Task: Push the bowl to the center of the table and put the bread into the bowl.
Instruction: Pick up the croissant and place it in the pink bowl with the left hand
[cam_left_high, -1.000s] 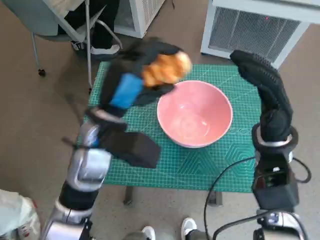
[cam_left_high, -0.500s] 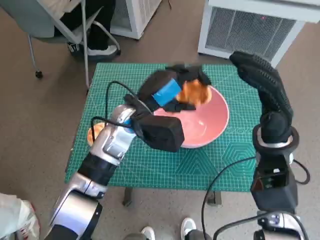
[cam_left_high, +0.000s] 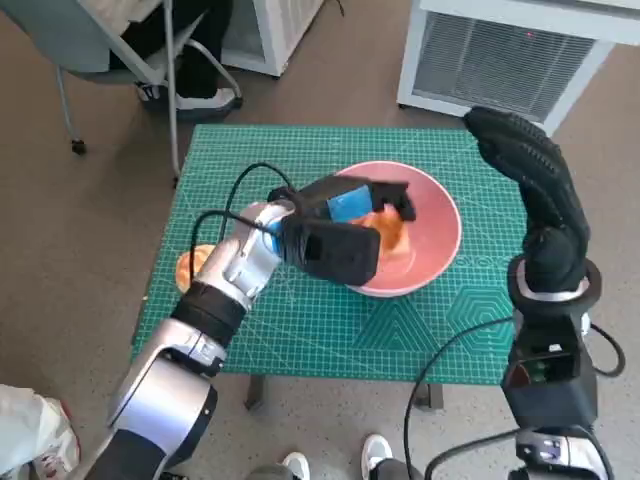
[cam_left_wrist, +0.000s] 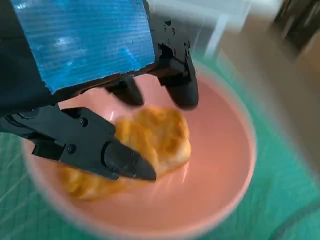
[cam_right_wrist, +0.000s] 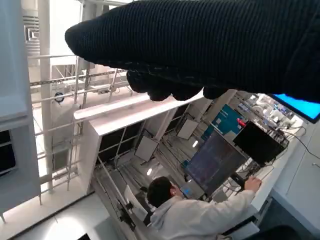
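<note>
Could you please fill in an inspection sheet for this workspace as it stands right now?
Surface: green cutting mat covering the small table.
Job's things: pink bowl near the mat's centre; bread inside it.
Clutter: an orange item at the mat's left edge, partly hidden.
Robot hands: left robot hand in the bowl, fingers around the bread; right robot hand raised, holding nothing.
Cables: black cable along the left forearm.
Surroundings: chair, white unit, person at a monitor.

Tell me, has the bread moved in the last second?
Yes. The left hand carried the bread from above the bowl's far-left rim down inside it.
</note>
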